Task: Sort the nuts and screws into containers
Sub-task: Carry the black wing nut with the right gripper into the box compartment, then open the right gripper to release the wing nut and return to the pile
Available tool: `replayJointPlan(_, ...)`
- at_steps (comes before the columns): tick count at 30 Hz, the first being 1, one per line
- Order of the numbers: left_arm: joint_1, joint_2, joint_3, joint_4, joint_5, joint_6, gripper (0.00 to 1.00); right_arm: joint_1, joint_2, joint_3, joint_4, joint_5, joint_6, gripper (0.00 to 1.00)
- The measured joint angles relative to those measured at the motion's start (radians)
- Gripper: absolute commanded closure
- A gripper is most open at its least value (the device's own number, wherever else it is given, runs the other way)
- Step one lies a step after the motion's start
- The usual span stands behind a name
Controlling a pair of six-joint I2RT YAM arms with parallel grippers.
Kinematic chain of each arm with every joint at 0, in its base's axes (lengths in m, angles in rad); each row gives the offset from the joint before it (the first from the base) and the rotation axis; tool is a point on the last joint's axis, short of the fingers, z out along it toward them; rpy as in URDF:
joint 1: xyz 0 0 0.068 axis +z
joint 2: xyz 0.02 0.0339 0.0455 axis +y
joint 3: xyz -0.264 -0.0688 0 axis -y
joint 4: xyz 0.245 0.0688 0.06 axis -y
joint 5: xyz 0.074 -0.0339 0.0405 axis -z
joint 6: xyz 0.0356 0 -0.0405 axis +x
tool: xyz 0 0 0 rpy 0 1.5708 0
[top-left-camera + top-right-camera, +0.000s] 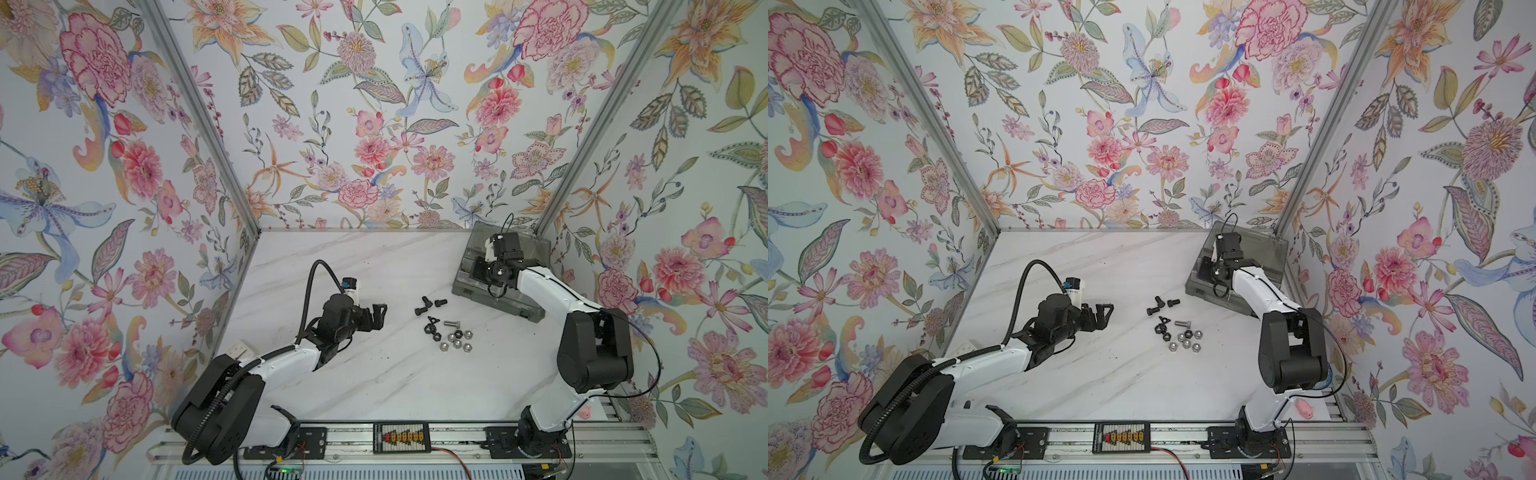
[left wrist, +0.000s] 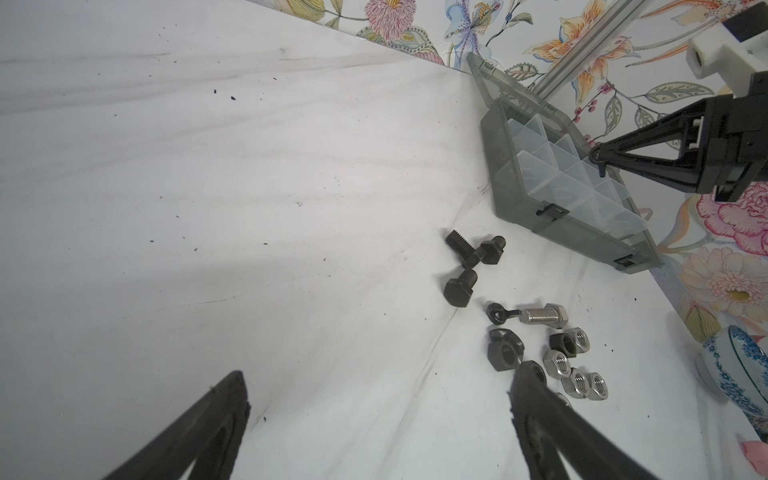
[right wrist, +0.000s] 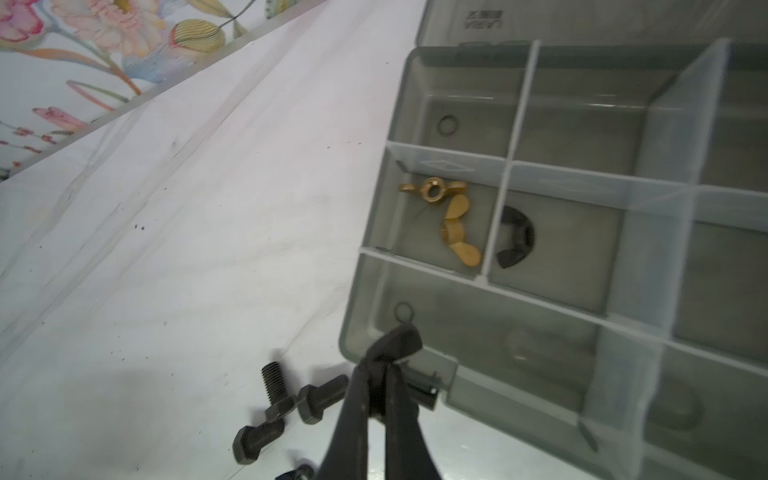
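Right claw (image 3: 388, 353) nips a black piece; organiser's (image 3: 582, 415) brass wing nuts (image 3: 451, 220) visible only here.

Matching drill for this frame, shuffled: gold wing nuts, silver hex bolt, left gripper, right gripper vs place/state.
1. gold-coloured metal wing nuts
2. silver hex-head bolt
3. left gripper
4. right gripper

A. fingers shut, over the smoky-grey plastic organiser box
B. lying on the white marble table
C. fingers apart
D. inside an organiser compartment

Pairs: 1-D, 2-B, 3-C, 4-A
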State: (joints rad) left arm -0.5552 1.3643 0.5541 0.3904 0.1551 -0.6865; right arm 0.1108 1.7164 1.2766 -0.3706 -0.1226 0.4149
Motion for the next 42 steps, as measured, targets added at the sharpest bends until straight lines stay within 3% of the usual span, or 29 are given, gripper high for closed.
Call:
replayJointPlan(7, 0.0, 0.015, 0.001, 0.014, 0.018, -0.018, 0.01, -0.094, 0.068, 0.061, -0.022, 0.027, -0.025, 1.0)
replayJointPlan(21, 0.0, 0.068, 0.037, 0.045, 0.044, -0.029, 0.01, -0.124, 0.226, 0.168, -0.036, 0.03, -0.042, 1.0)
replayJointPlan(28, 0.0, 0.069, 0.037, 0.046, 0.044, -0.029, 0.01, -0.124, 0.246, 0.182, -0.037, 0.029, -0.044, 0.78)
replayJointPlan(42, 0.0, 0.091, 0.051, 0.054, 0.048, -0.029, 0.0, -0.133, 0.23, 0.179, -0.038, -0.032, -0.077, 0.64)
